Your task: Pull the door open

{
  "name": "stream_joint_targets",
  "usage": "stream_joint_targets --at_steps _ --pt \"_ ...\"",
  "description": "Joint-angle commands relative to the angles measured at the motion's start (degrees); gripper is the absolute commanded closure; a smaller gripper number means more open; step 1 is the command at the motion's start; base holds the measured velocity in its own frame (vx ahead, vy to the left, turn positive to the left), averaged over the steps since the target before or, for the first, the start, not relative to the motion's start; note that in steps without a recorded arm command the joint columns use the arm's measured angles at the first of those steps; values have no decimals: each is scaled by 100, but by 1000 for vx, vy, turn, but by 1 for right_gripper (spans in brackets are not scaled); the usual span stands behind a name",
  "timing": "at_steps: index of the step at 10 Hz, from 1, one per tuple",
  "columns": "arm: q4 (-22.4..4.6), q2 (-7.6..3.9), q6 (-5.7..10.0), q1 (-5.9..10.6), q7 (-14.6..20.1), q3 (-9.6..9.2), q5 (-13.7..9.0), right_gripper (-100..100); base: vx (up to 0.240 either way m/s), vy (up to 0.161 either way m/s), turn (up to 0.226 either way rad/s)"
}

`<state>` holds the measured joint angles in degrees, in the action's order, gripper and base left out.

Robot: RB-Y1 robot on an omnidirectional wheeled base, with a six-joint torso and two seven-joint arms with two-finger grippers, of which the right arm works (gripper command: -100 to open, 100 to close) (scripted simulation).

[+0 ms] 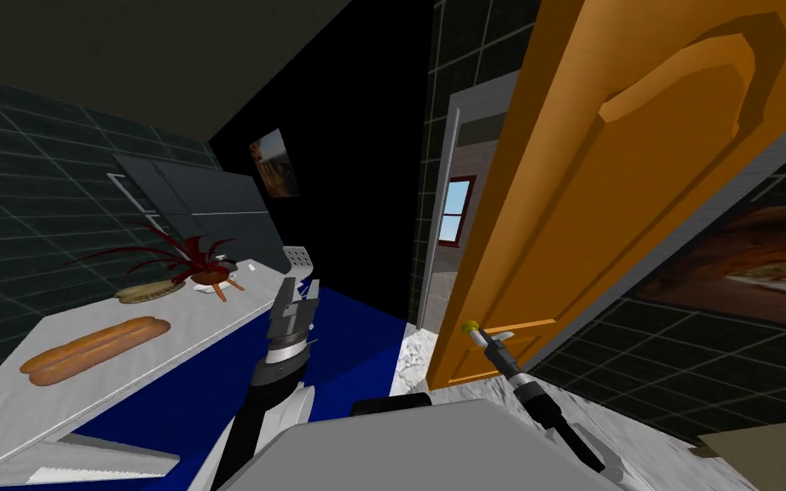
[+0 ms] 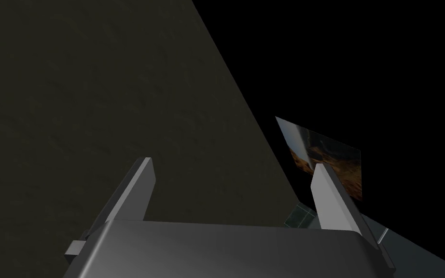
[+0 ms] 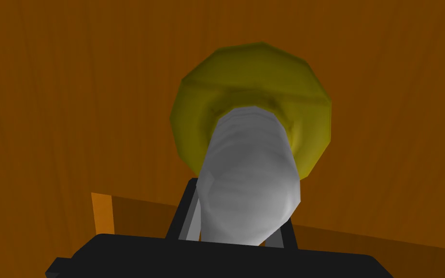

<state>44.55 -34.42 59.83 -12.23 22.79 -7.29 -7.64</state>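
Table (image 1: 212,328): on the left, carrying a long loaf (image 1: 93,348) and a red-leaved plant (image 1: 187,256).
Left end effector (image 1: 297,291): released, fingers apart, raised beside the table.
Door (image 1: 604,213): orange, stood ajar on the right.
Right end effector (image 1: 475,329): clenched on the door's grey handle (image 3: 248,188), against its round yellow plate (image 3: 253,77).

grey counter (image 1: 204,315): long bread loaf (image 1: 93,348), red plant (image 1: 191,256), flat dish (image 1: 149,291).

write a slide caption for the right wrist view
Right gripper, fingers shut on the grey door knob, yellow plate behind it on the orange door
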Motion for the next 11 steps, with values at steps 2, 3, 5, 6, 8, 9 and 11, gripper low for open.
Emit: stream_joint_targets --at_steps 2,3,5,6,8,9,11 --pt "-118 -67 244 -72 55 -56 9 100 -220 -92 169" --pt "-161 -97 329 -96 78 -73 8 100 -205 -70 173" --pt "-263 -166 530 -152 133 -111 6 100 -214 -98 192" --pt "-297 -189 597 -171 152 -124 6 100 -237 -93 187" --pt "-367 -175 643 -133 171 -153 17 100 -188 -44 89" --pt "-452 -193 746 -141 198 -175 22 100 -148 -62 189" --pt "-529 -216 842 -144 220 -190 24 100 -214 -80 186"
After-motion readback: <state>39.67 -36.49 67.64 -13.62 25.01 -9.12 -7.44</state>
